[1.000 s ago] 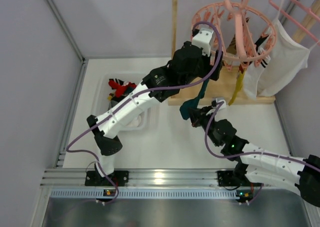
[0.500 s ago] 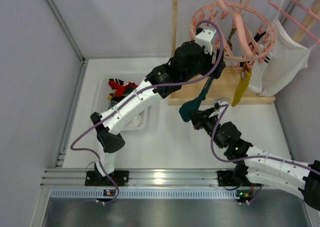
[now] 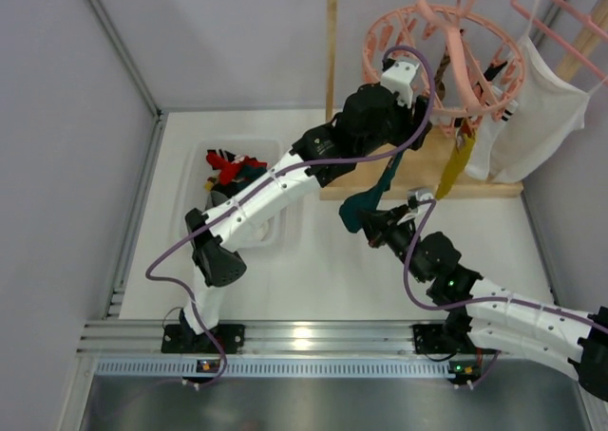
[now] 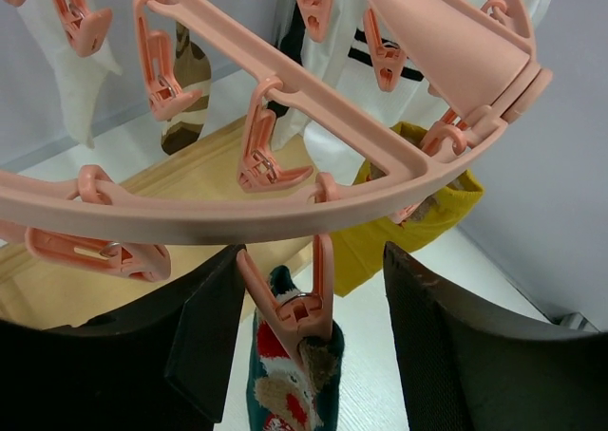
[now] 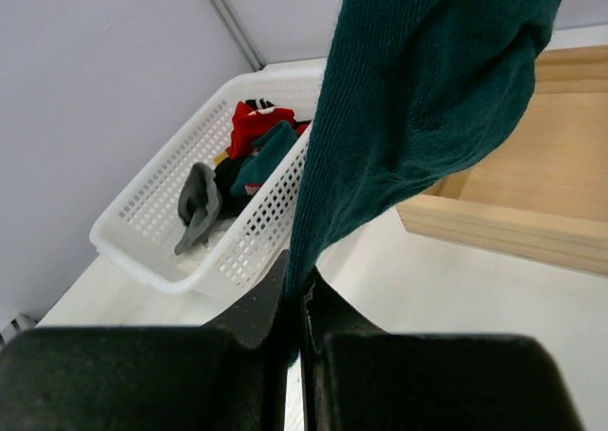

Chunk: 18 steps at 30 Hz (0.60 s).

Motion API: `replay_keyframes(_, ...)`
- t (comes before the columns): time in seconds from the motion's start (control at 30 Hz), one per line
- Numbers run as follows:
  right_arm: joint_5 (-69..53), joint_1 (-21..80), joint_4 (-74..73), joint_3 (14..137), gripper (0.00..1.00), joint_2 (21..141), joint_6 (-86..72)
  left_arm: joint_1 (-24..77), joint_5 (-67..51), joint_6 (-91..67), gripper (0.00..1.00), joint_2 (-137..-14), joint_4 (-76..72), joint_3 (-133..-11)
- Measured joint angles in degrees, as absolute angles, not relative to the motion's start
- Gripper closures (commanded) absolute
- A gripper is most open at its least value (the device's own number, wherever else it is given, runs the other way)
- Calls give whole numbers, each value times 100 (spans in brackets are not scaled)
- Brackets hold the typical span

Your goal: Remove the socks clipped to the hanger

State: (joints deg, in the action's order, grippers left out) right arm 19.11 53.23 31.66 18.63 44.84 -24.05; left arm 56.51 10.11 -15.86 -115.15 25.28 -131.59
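Note:
The round pink hanger (image 3: 446, 51) hangs from a wooden rail. A teal sock (image 3: 372, 192) hangs from one of its pegs. In the left wrist view my left gripper (image 4: 309, 341) is open, with its fingers (image 4: 204, 341) on either side of the pink peg (image 4: 302, 303) that clips the patterned teal sock (image 4: 285, 388). My left gripper (image 3: 413, 132) sits just under the ring. My right gripper (image 3: 375, 224) is shut on the sock's lower end, and its wrist view (image 5: 296, 308) shows the teal fabric (image 5: 418, 99) pinched between the pads. A mustard sock (image 3: 456, 165) and a brown sock (image 4: 185, 132) are also clipped on.
A white mesh basket (image 3: 277, 230) holding red, black and grey socks sits at the left, also seen in the right wrist view (image 5: 161, 265). A large white garment (image 3: 532, 118) hangs at the right. The wooden stand base (image 3: 475, 189) lies behind the socks.
My left arm has reached further right under the ring, bringing its jaws around the peg. The hanger has swung slightly. My right gripper still holds the teal sock.

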Motion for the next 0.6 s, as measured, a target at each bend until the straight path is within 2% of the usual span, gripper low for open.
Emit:
replay_keyframes(0.13, 1892, 5325, 3168, 1857, 100, 4482, -2403, 5651, 1050, -1559, 41, -11581, 2467, -13161)
replay_keyframes(0.17, 1890, 5325, 3170, 1835, 100, 4477, -2403, 5651, 1061, -1551, 47, -11603, 2451, -13163)
replay_keyframes(0.23, 1890, 5325, 3173, 1806, 100, 4475, -2403, 5649, 1096, -1533, 51, -11644, 2423, -13179)
replay_keyframes(0.27, 1892, 5325, 3170, 1791, 100, 4473, -2403, 5647, 1103, -1529, 59, -11668, 2397, -13187)
replay_keyframes(0.33, 1896, 5325, 3168, 1752, 100, 4471, -2403, 5645, 1125, -1520, 62, -11699, 2381, -13194)
replay_keyframes(0.37, 1896, 5328, 3173, 1723, 100, 4466, -2403, 5645, 1133, -1509, 71, -11719, 2366, -13203)
replay_keyframes(0.6, 1894, 5352, 3081, 1538, 100, 4381, -2405, 5640, 1149, -1500, 75, -11762, 2298, -13268)
